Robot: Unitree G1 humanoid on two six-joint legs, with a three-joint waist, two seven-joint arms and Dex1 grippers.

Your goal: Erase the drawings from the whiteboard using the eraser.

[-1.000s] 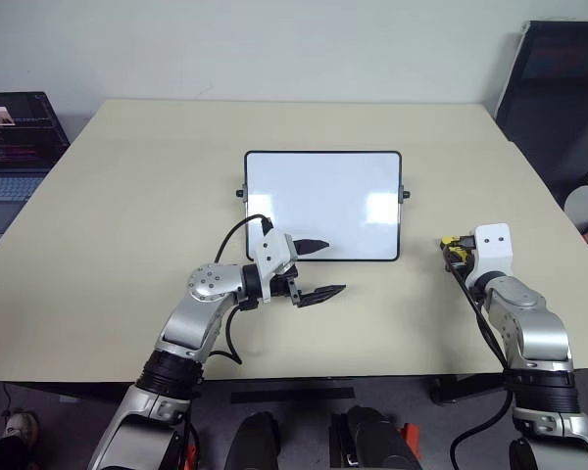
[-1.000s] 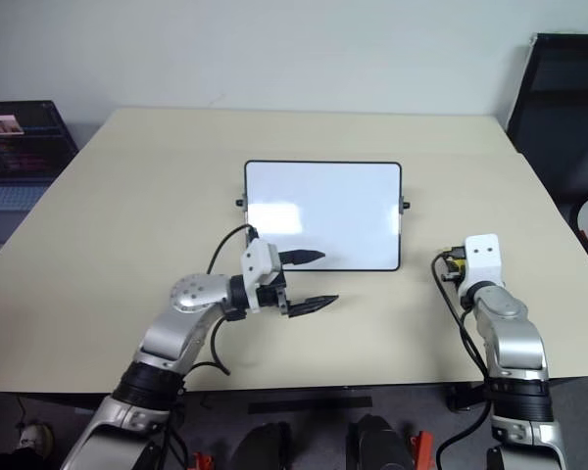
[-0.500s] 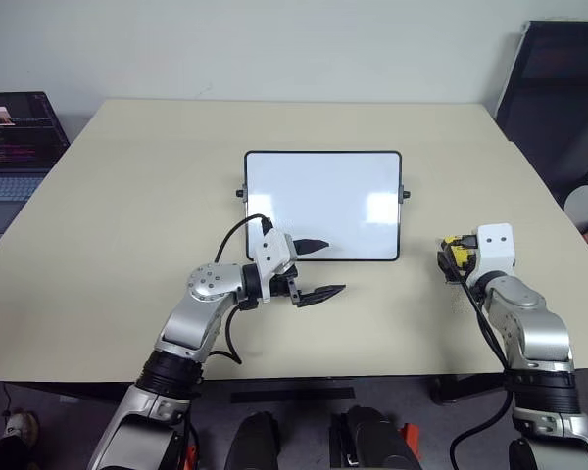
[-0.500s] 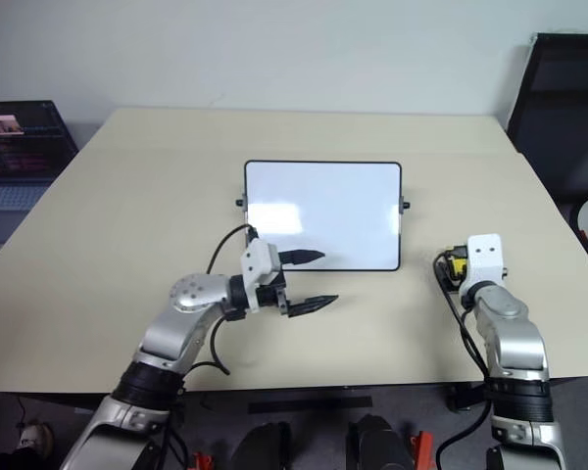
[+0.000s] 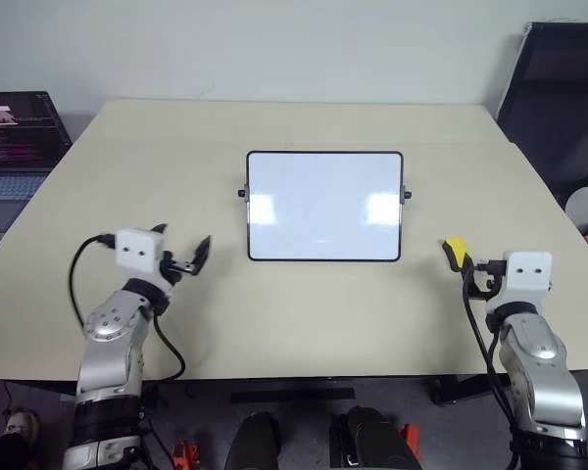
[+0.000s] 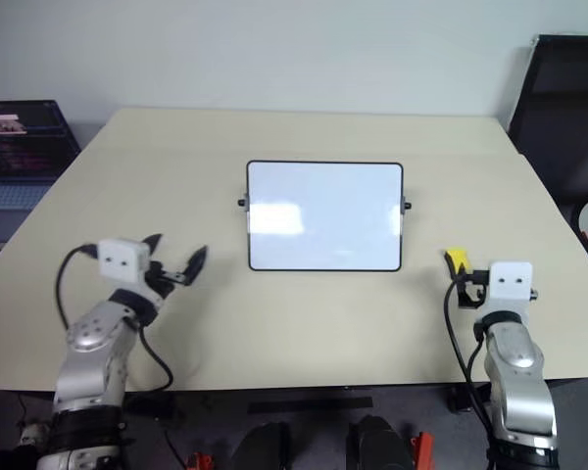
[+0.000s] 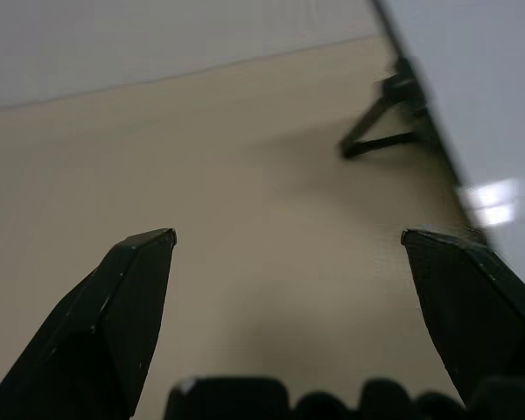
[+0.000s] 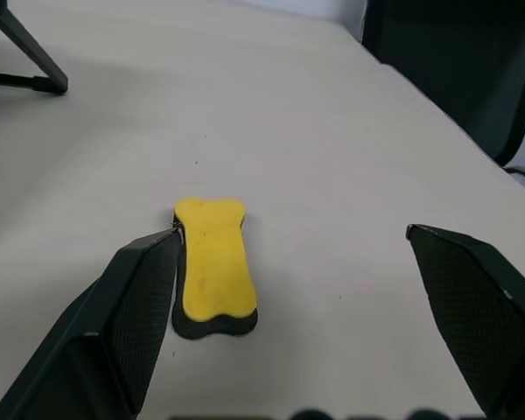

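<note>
The whiteboard (image 5: 324,206) stands in the middle of the table. Its surface reads plain white with two glare patches, and no drawings are on it. The yellow eraser (image 5: 455,249) rests on the table to the right of the board. My right gripper (image 5: 475,274) stands open just in front of it, and in the right wrist view the eraser (image 8: 212,267) lies beside one finger with the jaws spread wide. My left gripper (image 5: 181,245) is open and empty, left of the board. The left wrist view shows the board's edge (image 7: 481,105) ahead.
A laptop (image 5: 15,137) sits off the table's left side. A black chair (image 5: 559,98) stands at the far right. The beige table (image 5: 304,313) has bare room in front of the board, and its front edge runs close to both arms.
My left arm swung from the board's front edge out to the left. My right gripper opened, left the eraser on the table and drew back.
</note>
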